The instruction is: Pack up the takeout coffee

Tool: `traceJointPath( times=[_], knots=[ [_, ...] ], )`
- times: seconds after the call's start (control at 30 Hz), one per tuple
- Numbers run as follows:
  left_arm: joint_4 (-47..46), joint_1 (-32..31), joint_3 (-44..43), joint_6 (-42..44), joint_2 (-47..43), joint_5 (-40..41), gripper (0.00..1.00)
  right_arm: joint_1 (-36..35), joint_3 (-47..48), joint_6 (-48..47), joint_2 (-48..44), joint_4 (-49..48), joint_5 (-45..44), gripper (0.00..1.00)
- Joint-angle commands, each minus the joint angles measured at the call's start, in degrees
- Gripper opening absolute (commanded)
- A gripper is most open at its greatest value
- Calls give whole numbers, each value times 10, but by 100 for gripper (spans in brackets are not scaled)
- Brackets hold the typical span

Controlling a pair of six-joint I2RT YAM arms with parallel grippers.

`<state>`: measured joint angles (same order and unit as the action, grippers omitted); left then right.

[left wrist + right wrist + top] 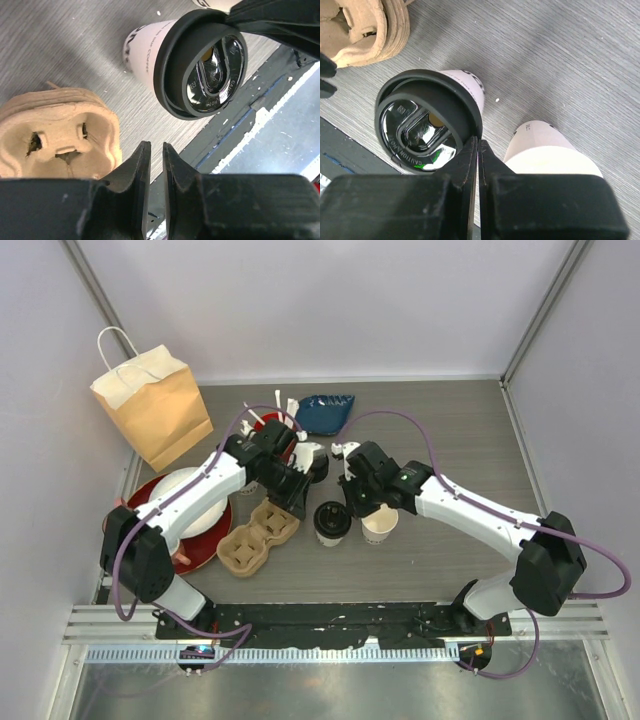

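One takeout coffee (332, 523) stands on the table with its black lid (205, 65) on; in the right wrist view the lid (422, 122) fills the left middle. Just right of it stands a second cream paper cup (380, 525), lidless (550, 157). My right gripper (350, 502) is shut, and its tips (477, 142) rest against the lid's rim. My left gripper (297, 502) hovers between the lidded cup and the cardboard cup carrier (258, 537). Its fingers (156, 147) stand a narrow gap apart with nothing between them.
The brown carrier (55, 130) lies left of the cups. A brown paper bag (152, 405) stands at the back left. A red plate (200, 540) bearing a white dish sits at the left. A red cup of white sticks (275, 425) and a blue pouch (325, 412) are behind the arms.
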<state>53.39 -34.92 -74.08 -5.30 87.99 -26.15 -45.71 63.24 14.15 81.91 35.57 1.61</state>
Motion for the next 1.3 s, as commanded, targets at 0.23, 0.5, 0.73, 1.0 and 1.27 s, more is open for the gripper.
traceJointPath(
  times=[0.23,0.5,0.73,1.0,1.27],
  knots=[
    [-16,-2,-26,20,-17,40,25,-4,75,-49,5,13,11,21],
    [-36,-2,-48,28,12,38,27,20,74,-48,10,26,9,35],
    [-66,-2,-74,12,37,31,27,21,81,-21,-25,42,-6,43],
    [-85,-4,-88,-7,60,32,29,21,74,-51,-4,15,1,70],
    [-81,-2,-70,2,33,42,29,56,82,-116,18,-13,39,49]
  ],
)
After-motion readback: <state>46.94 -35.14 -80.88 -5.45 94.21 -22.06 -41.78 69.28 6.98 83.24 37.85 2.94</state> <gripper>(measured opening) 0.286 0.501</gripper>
